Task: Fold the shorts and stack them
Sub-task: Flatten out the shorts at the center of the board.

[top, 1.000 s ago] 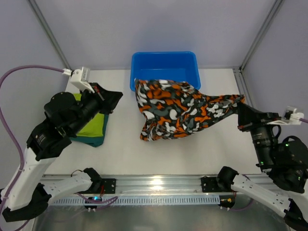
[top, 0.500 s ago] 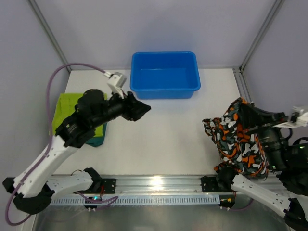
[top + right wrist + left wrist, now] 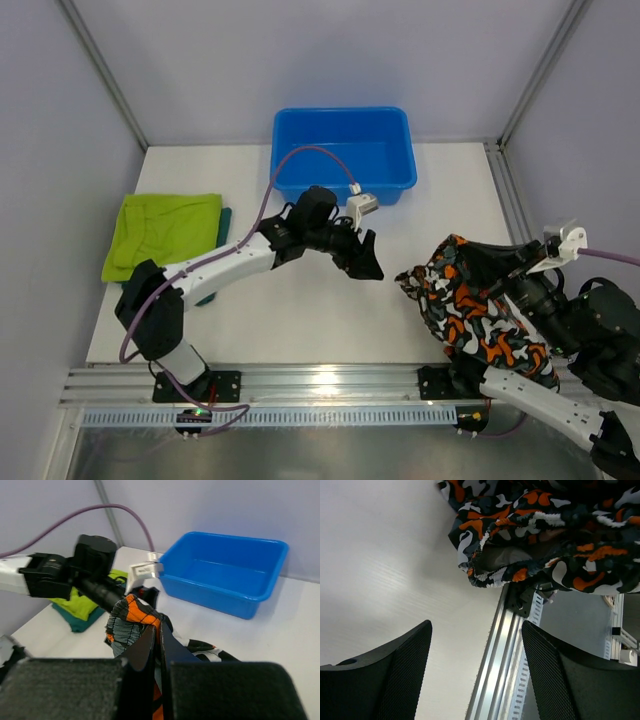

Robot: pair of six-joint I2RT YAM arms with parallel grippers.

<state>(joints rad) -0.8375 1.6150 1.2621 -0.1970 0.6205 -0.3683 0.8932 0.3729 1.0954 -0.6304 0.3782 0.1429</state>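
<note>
The camouflage shorts hang bunched at the near right, draped over my right arm. My right gripper is shut on a fold of them, and the camouflage shorts bulge above its tips. My left gripper reaches over the table's middle, just left of the bunch, open and holding nothing. In the left wrist view the left gripper has its jaws wide apart, with the camouflage shorts beyond them. The lime shorts lie folded on the teal shorts at the far left.
A blue tub stands at the back centre. An aluminium rail runs along the table's near edge, below the hanging cloth. The left arm's purple cable loops over the tub's front.
My left arm swung from the stack at the left to the middle and its gripper opened. My right arm pulled the camouflage shorts from the tub to the near right.
</note>
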